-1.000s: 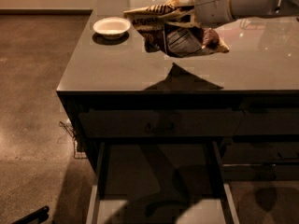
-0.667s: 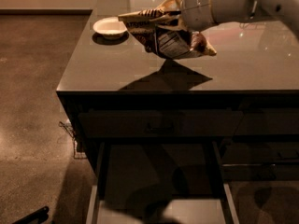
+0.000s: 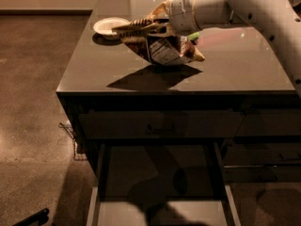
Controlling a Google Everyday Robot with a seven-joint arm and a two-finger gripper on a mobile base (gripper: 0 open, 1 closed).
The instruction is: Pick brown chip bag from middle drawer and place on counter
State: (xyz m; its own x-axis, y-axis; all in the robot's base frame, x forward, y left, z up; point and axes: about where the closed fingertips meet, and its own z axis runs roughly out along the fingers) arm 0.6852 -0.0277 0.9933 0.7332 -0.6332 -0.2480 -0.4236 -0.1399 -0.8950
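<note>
My gripper (image 3: 141, 29) is opening to let go of the brown chip bag (image 3: 162, 51) just above the counter (image 3: 235, 65), left of the counter's middle. The bag hangs tilted under the fingers (image 3: 136, 26), its lower corner close to the glossy top, with its shadow right beneath it. The white arm reaches in from the upper right. The middle drawer (image 3: 160, 182) stands pulled open below the counter's front, its flat grey floor bare where it shows.
A small white bowl (image 3: 109, 26) sits on the counter's back left, just left of the gripper. A closed drawer front with a handle (image 3: 160, 125) lies above the open drawer. Brown floor spreads to the left.
The gripper with the bag has come down and to the left over the counter, and the bag's shadow now lies closer beneath it.
</note>
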